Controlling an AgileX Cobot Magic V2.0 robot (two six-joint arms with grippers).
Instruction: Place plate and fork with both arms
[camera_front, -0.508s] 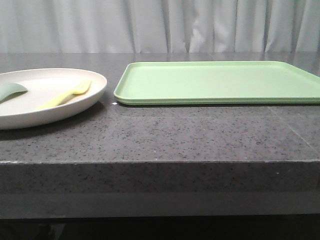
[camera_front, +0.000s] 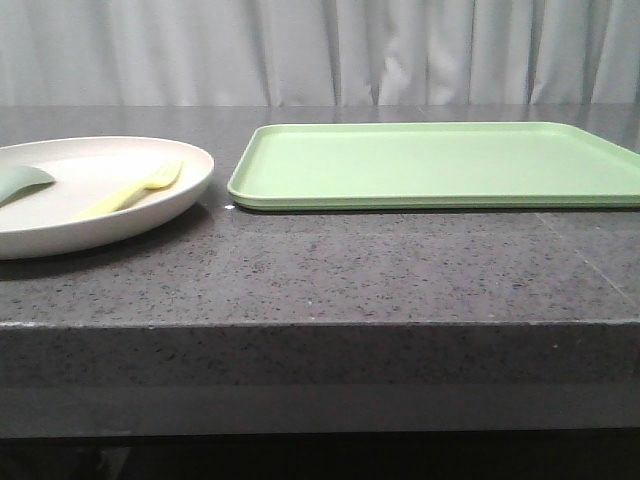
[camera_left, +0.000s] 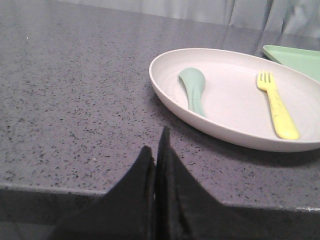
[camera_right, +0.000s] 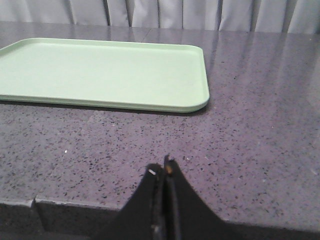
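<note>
The left gripper (camera_left: 157, 150) hangs at the near edge of the dark speckled worktop (camera_left: 75, 100), its two black fingers pressed together with nothing between them. Just ahead of it and off toward the other arm's side sits the plate (camera_left: 235, 125), flat on the worktop. The fork (camera_left: 276, 107) lies inside the plate, on the side farther from this gripper, tines pointing away. A teal spoon (camera_left: 192, 87) lies in the plate too, on the nearer side, apart from the fork. The right gripper (camera_right: 166, 167) also has its fingers closed and holds nothing. Beyond it, toward the left arm's side, a light-green tray (camera_right: 100, 75) rests on the worktop, close beside the plate.
</note>
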